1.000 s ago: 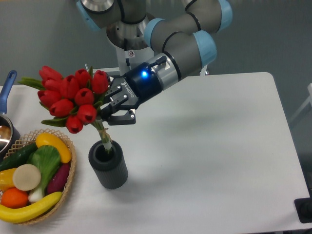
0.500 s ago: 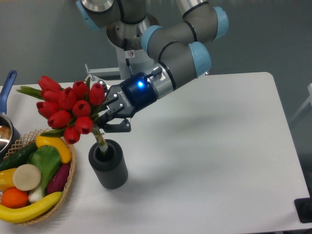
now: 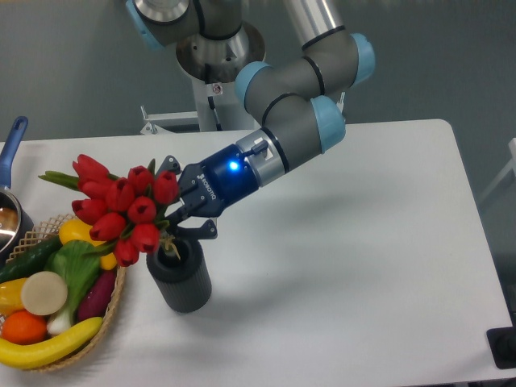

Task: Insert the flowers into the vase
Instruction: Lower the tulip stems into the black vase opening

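The flowers (image 3: 121, 208) are a bunch of red tulip buds with green leaves, tilted to the left, with their stems reaching down into the mouth of the vase (image 3: 179, 274). The vase is a dark grey ribbed cylinder standing upright on the white table. My gripper (image 3: 179, 214) is shut on the stems just above the vase mouth, right of the buds. The lower stems are hidden inside the vase and behind the buds.
A woven basket (image 3: 114, 300) with toy fruit and vegetables sits at the front left, just left of the vase and partly under the buds. A pot with a blue handle (image 3: 11, 145) is at the left edge. The white table (image 3: 363, 258) extends to the right.
The gripper has moved down and slightly left with the flowers. The buds have dropped lower and the stems have gone deeper into the vase.
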